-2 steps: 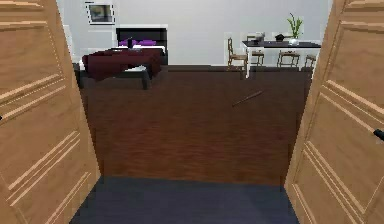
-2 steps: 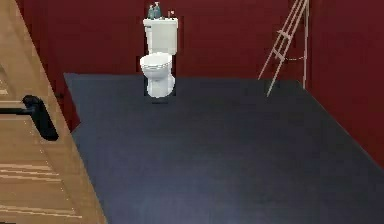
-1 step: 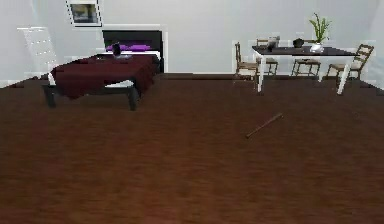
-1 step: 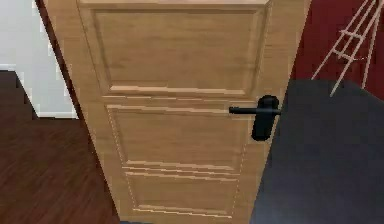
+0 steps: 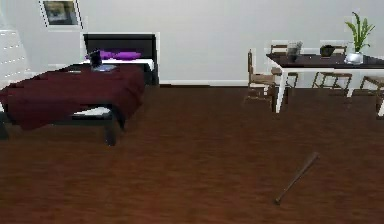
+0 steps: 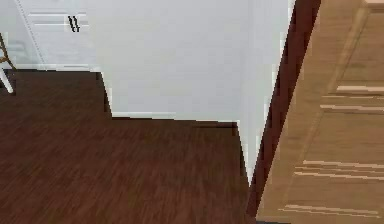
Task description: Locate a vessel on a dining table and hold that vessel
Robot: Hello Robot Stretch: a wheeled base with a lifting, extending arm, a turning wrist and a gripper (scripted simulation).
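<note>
Drive toward the dark-topped, white-legged dining counter (image 5: 310, 61) carrying a white plant pot (image 5: 355, 57), skirting the thin brown stick (image 5: 297, 178); jaws' state cannot be told.

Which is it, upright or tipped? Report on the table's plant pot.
Upright: the pot stands on the table, leaves rising straight above it.

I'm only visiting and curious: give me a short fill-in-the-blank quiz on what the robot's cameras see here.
1. The pillow on the bed is ___.
2. The potted plant stands on the dining table, whose legs are ___.
3. The thin stick lies on the dark wooden ___.
Missing words: purple; white; floor.
</note>
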